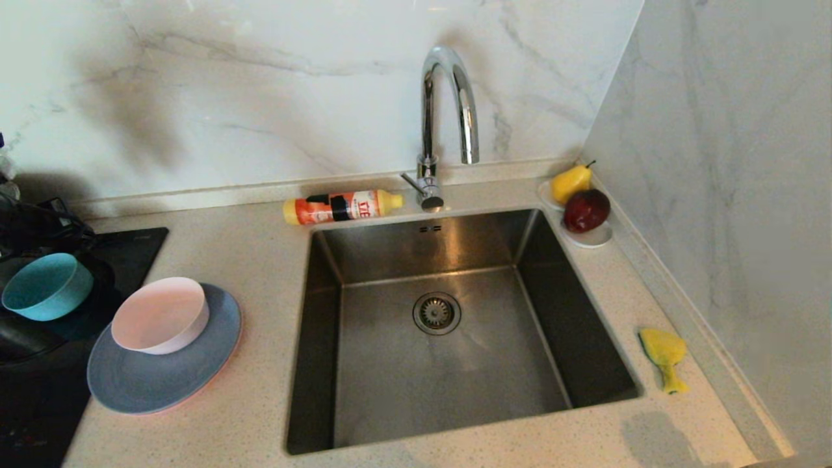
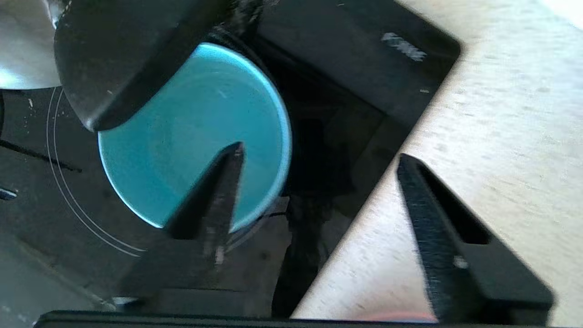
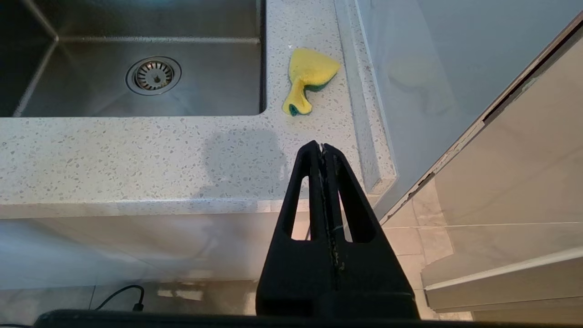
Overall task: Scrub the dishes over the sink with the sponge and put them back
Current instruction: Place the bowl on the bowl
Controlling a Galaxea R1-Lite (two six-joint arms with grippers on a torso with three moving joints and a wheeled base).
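Note:
The teal bowl point(image 1: 47, 286) stands on the black cooktop at the far left. A pale pink bowl point(image 1: 160, 314) sits on the grey-blue plate point(image 1: 162, 380), and the pink plate's rim point(image 1: 195, 402) peeks out from under it. My left gripper point(image 2: 321, 152) hovers open and empty, one finger over the teal bowl point(image 2: 191, 118), the other over the counter. The bent yellow sponge point(image 1: 664, 356) lies right of the steel sink point(image 1: 390, 383). My right gripper point(image 3: 322, 146) hangs shut and empty before the counter's front edge, short of the sponge point(image 3: 309, 77).
A chrome faucet point(image 1: 448, 104) rises behind the sink, with an orange detergent bottle point(image 1: 341, 207) lying beside it. A white dish point(image 1: 595, 237) with a pear and a dark red apple stands in the back right corner. A marble wall point(image 1: 734, 195) closes the right side.

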